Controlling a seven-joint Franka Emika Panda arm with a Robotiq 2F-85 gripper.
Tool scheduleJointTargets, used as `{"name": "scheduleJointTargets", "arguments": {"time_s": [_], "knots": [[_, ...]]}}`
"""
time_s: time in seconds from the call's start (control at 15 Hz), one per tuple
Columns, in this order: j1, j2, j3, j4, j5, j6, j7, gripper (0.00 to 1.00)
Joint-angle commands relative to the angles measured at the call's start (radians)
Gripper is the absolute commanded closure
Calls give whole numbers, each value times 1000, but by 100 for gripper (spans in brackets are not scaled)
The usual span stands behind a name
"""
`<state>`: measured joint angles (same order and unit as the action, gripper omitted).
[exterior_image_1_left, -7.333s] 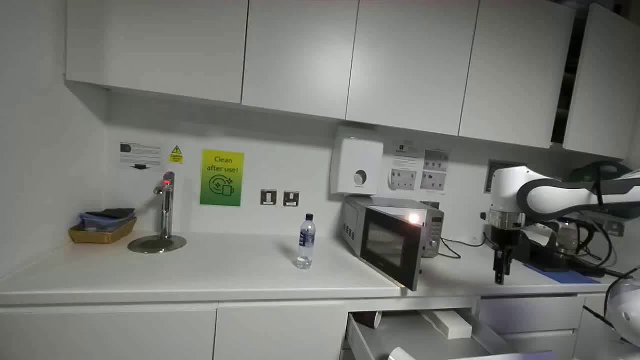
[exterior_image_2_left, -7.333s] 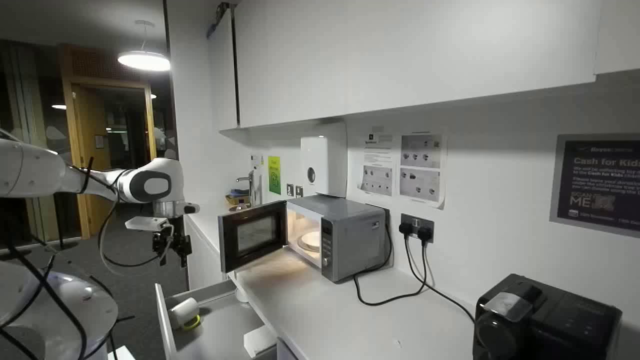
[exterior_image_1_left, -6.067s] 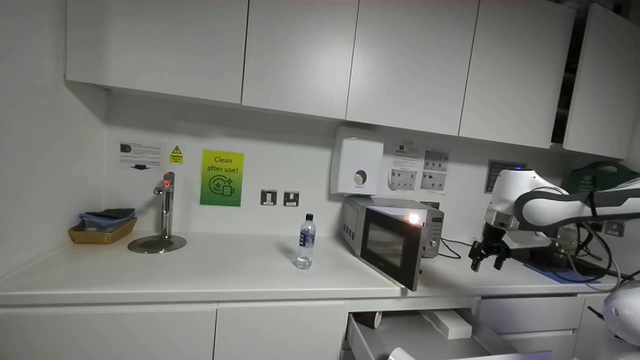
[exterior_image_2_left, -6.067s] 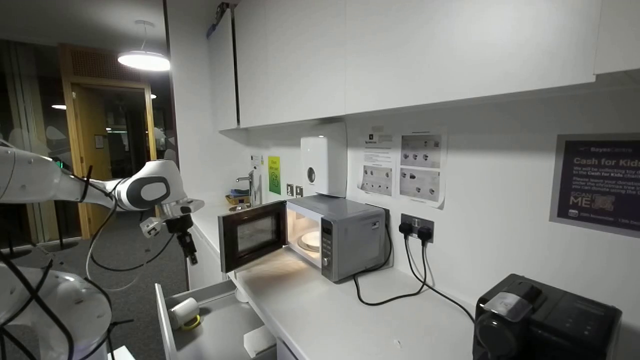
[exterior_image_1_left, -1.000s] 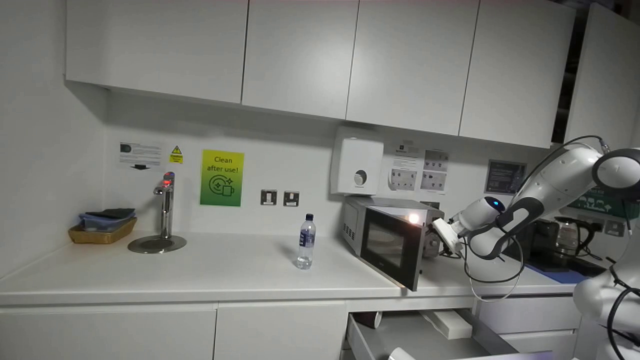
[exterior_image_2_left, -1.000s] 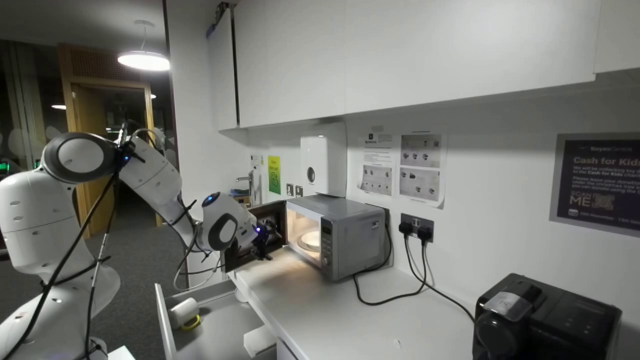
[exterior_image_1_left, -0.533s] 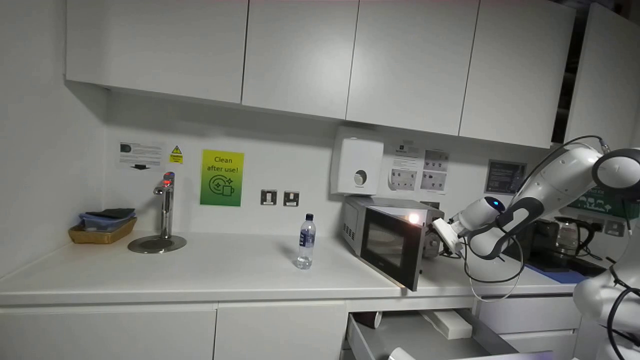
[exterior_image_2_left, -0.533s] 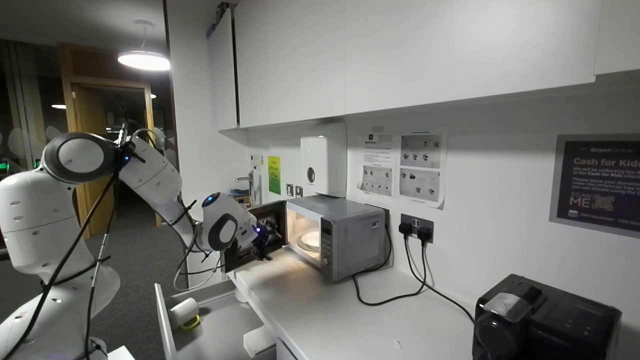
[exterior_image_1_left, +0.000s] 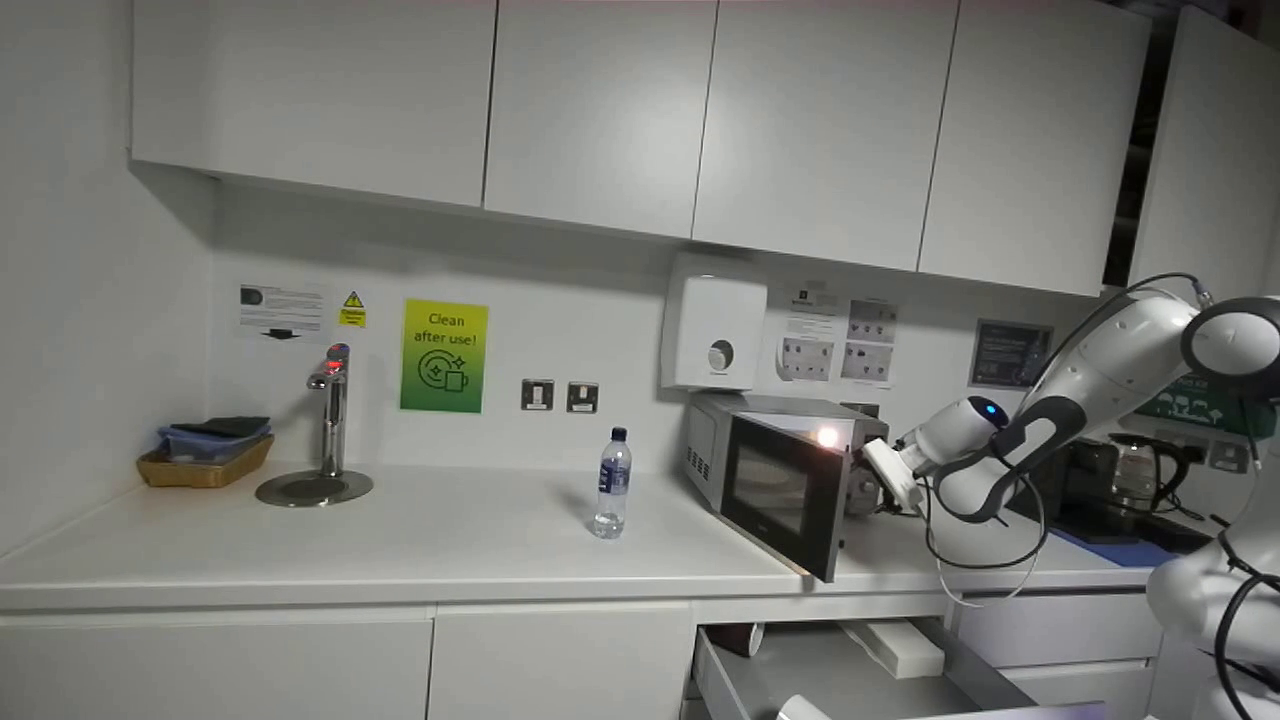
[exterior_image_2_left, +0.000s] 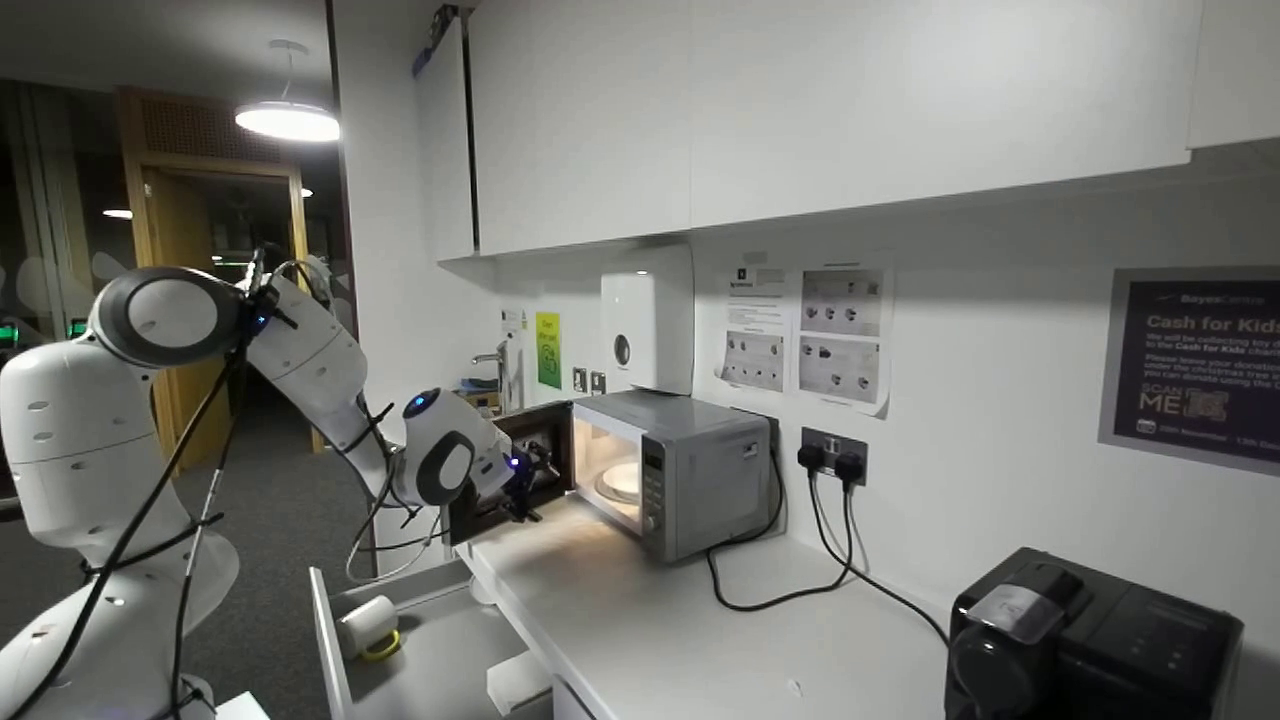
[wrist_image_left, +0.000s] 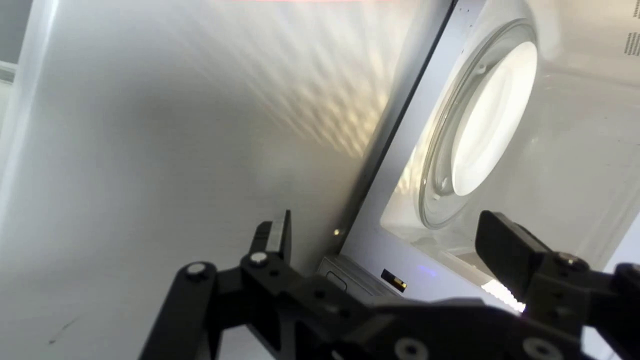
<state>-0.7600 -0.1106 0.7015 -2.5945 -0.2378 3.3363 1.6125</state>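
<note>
My gripper (wrist_image_left: 387, 217) is open, with nothing between its fingers. In an exterior view my gripper (exterior_image_2_left: 538, 485) is in front of the open microwave, beside the inner side of its door (exterior_image_2_left: 462, 525). I cannot tell whether it touches the door. The grey microwave (exterior_image_2_left: 712, 480) is lit inside. A white round dish (wrist_image_left: 495, 120) sits inside on the glass turntable (wrist_image_left: 434, 205); the dish also shows in an exterior view (exterior_image_2_left: 627, 480). In an exterior view the microwave door (exterior_image_1_left: 785, 490) stands open towards the counter edge and the fingers are hidden behind it.
Below the microwave a drawer (exterior_image_2_left: 440, 655) stands open with a white, yellow-handled mug (exterior_image_2_left: 367, 625) and a white box (exterior_image_2_left: 520, 682). A bottle (exterior_image_1_left: 612, 485) stands on the counter (exterior_image_1_left: 450, 530) beyond the door. A black coffee machine (exterior_image_2_left: 1090, 640) and cables (exterior_image_2_left: 745, 600) are on the counter.
Since several seconds ago the arm has moved from beside the counter to the microwave opening and the gripper has tilted. In the last half second the arm has shifted only slightly.
</note>
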Motion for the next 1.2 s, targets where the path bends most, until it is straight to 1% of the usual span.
{"name": "scheduleJointTargets", "arguments": {"time_s": [0.0,0.07,0.13,0.2,0.4,0.6,1.13], "knots": [[7,105,-13,31,-40,127,-31,0],[205,137,-182,32,88,154,-162,0],[36,152,-44,50,-32,180,-65,0],[88,158,-79,120,-55,119,-41,0],[64,214,-62,188,-97,123,-36,0],[49,252,-48,247,-112,122,-39,0],[15,313,-26,297,-104,122,-53,0]]}}
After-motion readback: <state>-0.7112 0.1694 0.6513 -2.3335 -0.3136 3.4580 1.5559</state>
